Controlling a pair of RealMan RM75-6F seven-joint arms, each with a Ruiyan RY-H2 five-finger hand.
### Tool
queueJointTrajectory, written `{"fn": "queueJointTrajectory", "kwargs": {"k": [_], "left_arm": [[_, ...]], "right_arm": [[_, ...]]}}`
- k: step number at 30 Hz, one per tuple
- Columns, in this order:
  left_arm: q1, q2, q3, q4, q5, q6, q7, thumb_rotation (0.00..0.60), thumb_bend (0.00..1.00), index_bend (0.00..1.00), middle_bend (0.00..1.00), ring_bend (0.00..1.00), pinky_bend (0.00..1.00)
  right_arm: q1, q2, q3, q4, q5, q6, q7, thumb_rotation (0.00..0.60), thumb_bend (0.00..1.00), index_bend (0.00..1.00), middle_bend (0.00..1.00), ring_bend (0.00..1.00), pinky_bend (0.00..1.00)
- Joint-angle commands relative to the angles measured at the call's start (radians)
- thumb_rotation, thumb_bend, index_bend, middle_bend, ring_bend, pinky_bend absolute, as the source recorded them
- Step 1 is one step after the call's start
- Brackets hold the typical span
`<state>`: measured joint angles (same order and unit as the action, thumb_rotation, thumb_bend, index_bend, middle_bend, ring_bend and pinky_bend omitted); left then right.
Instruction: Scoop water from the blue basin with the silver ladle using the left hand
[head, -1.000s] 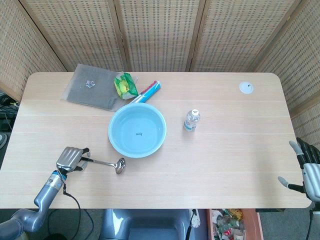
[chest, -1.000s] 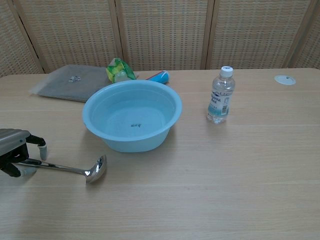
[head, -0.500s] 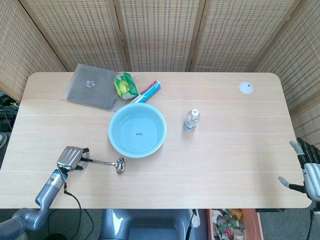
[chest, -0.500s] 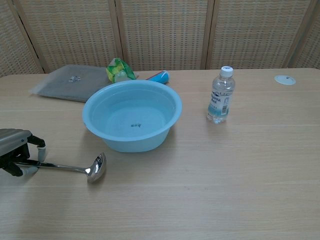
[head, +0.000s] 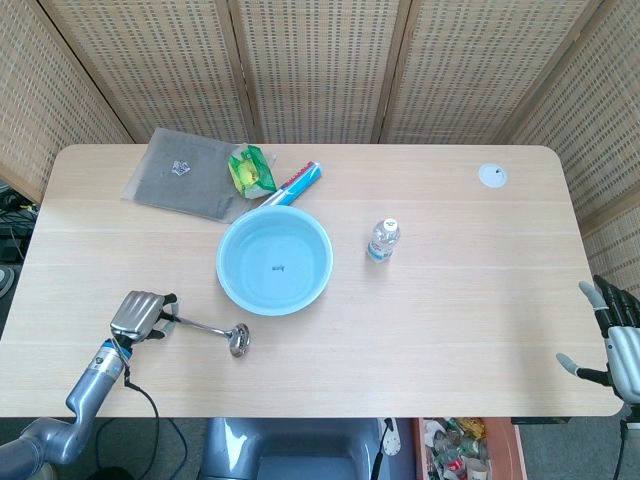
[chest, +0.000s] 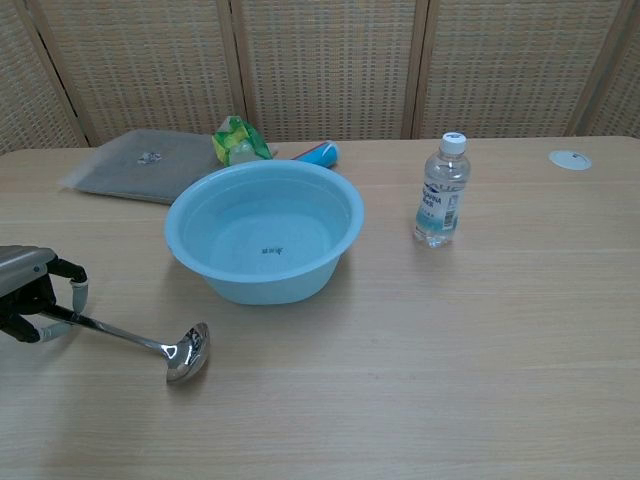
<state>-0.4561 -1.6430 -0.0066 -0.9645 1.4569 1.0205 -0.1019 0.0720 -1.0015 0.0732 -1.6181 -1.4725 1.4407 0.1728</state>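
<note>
The blue basin (head: 274, 260) (chest: 264, 230) holds water and stands left of the table's middle. The silver ladle (head: 212, 331) (chest: 150, 343) lies in front of it to the left, its bowl (chest: 188, 352) low at the tabletop and its handle slanting up to the left. My left hand (head: 137, 315) (chest: 32, 291) grips the end of that handle near the table's front left. My right hand (head: 617, 338) shows only in the head view, off the table's front right corner, fingers spread and holding nothing.
A clear water bottle (head: 383, 240) (chest: 441, 191) stands right of the basin. Behind the basin lie a grey mat (head: 183, 174), a green packet (head: 251, 168) and a blue-red tube (head: 298, 182). A small white disc (head: 492, 176) sits at the far right.
My left hand has turned the ladle: the bowl swung toward the table's front, away from the basin, and the handle end has risen a little.
</note>
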Motion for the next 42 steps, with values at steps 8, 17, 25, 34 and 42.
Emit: {"fn": "queueJointTrajectory", "kwargs": {"k": [8, 17, 25, 34, 42], "left_arm": [[0.022, 0.136, 0.022, -0.158, 0.089, 0.136, -0.057, 0.6, 0.54, 0.95, 1.0, 1.0, 1.0], [0.015, 0.243, 0.039, -0.314, 0.129, 0.158, -0.047, 0.6, 0.54, 0.95, 1.0, 1.0, 1.0], [-0.042, 0.385, -0.013, -0.535, 0.101, 0.109, 0.037, 0.6, 0.54, 0.96, 1.0, 1.0, 1.0], [-0.205, 0.53, -0.177, -0.731, -0.149, -0.105, 0.254, 0.6, 0.57, 0.96, 1.0, 1.0, 1.0], [-0.408, 0.543, -0.236, -0.7, -0.548, -0.282, 0.547, 0.6, 0.57, 0.96, 0.99, 1.0, 1.0]], "right_arm": [[0.0, 0.0, -0.002, -0.003, -0.003, 0.001, -0.003, 0.6, 0.0, 0.0, 0.0, 0.0, 0.0], [0.001, -0.001, -0.002, -0.004, -0.001, -0.002, -0.005, 0.6, 0.0, 0.0, 0.0, 0.0, 0.0], [0.003, -0.002, -0.001, -0.005, 0.001, -0.005, -0.01, 0.6, 0.0, 0.0, 0.0, 0.0, 0.0], [0.014, -0.015, 0.016, 0.004, 0.042, -0.021, -0.054, 0.6, 0.0, 0.0, 0.0, 0.0, 0.0], [0.027, -0.019, 0.04, 0.015, 0.101, -0.052, -0.057, 0.6, 0.0, 0.0, 0.0, 0.0, 0.0]]}}
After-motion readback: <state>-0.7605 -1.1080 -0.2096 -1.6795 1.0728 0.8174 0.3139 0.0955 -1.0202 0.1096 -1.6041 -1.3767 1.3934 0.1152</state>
